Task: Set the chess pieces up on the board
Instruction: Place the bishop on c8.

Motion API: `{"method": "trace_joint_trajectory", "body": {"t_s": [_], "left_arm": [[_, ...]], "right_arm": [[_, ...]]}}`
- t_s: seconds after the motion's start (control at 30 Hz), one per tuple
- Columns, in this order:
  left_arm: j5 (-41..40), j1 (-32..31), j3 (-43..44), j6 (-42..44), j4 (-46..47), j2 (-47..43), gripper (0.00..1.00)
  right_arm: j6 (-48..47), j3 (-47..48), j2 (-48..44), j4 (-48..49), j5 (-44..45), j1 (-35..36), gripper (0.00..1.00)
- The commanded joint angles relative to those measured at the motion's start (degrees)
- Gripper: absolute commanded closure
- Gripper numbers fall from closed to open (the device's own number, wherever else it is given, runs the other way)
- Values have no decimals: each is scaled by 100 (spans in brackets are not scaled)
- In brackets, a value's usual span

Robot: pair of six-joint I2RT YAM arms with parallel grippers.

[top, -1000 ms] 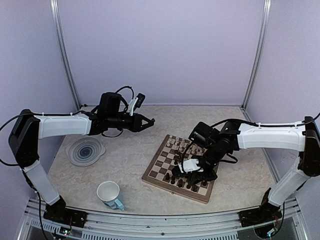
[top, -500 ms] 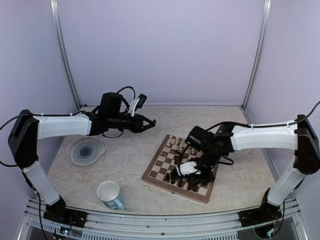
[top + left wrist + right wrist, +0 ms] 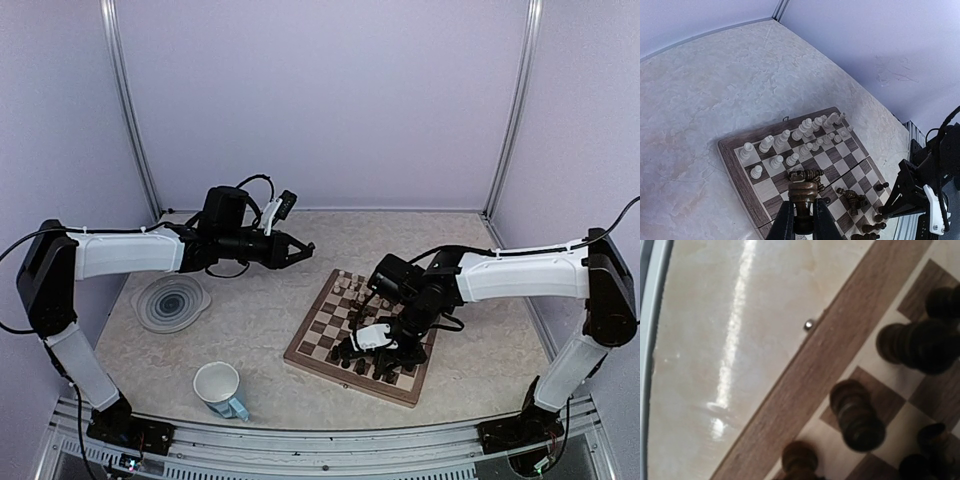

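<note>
Where the left fingers (image 3: 785,224) meet, a dark piece (image 3: 804,192) sits clamped.

I'm working inside lilac walls (image 3: 320,100); metal posts (image 3: 130,120) are framing the far corners, light glaring off the marbled tabletop (image 3: 260,310).

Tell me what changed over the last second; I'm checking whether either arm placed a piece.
The right gripper sank a little, low over the dark pieces, its arm following. The left gripper crept slightly rightward toward the board, clamped on its dark piece throughout. Nothing was visibly taken or released. Board, mug and plate stayed put.
</note>
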Motion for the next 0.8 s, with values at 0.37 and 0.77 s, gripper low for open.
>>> {"method": "trace_joint_trajectory", "body": {"t_s": [0.37,0.77], "left_arm": [[-18,-51,212,112,-81,-128,93],[203,-172,242,285,-137,-121,93]], "right_arm": [[93,63,150,165,180,95,77],[106,919,-281,-402,-43,-150,57]]}}
